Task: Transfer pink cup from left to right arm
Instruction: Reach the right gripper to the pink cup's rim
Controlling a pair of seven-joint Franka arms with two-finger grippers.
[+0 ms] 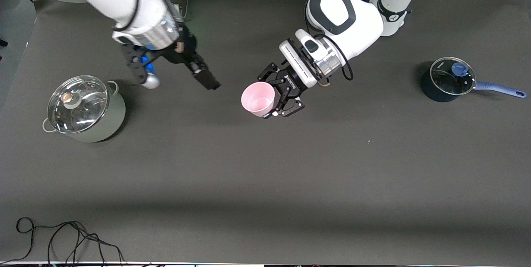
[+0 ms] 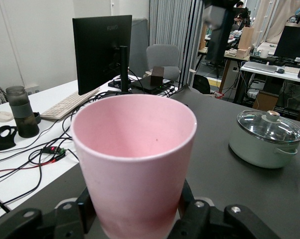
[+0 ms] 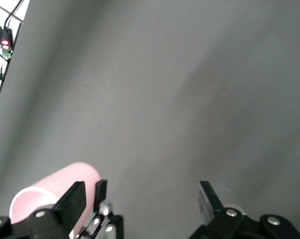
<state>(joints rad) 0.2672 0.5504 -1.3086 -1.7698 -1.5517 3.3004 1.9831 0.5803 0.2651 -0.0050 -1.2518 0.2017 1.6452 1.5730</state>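
Dark table (image 1: 265, 184): lidded pots (image 1: 85, 107), cables (image 1: 62, 242)

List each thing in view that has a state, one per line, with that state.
pink cup: held off the table, mouth facing up, empty.
left gripper: shut on the pink cup.
right gripper: open, holding nothing, over the table.
green pot: on the table, glass lid on.
blue saucepan: on the table, glass lid on.

Dark table (image 1: 265, 167) carries a green lidded pot (image 1: 85, 109), blue saucepan (image 1: 450, 79), black cable (image 1: 62, 238)
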